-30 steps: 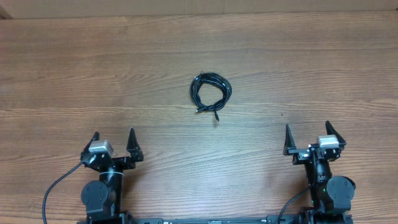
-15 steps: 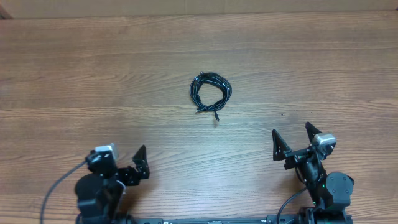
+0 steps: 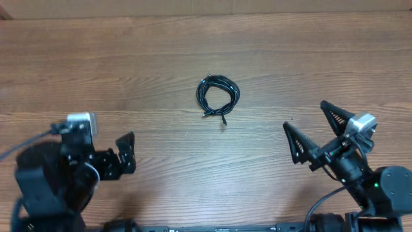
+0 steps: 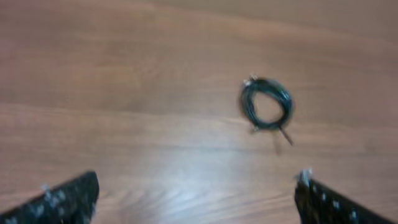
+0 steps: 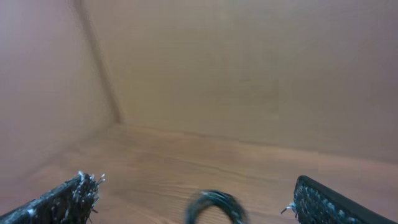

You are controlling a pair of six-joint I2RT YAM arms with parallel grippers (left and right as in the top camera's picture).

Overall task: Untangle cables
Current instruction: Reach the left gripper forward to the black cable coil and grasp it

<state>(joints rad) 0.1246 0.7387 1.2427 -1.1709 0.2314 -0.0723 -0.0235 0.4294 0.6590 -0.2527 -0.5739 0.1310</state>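
- Left fingers (image 4: pixel 65 198): spread wide, empty, touching nothing.
- Right fingers (image 3: pixel 296 143): spread wide, likewise empty.
- Cables (image 3: pixel 201 96): one coiled bundle lying mid-table on the surface (image 3: pixel 129 64), well ahead of both.
- Against half a second ago: arms shifted outward, larger in overhead view; coil unmoved.

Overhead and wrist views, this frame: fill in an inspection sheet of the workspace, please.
Surface: brown wood-grain table, glare near the arms.
Job's things: thin black cables coiled into one small ring-shaped bundle mid-table, plug ends poking out on the side nearer the arms; neither arm touches it.
Clutter: nothing seen.
Pincers: left pincer open, right pincer open, both empty and well short of the bundle.
Cables: thick black robot wire trails off the left arm.
Surroundings: plain beige wall panels behind the table.
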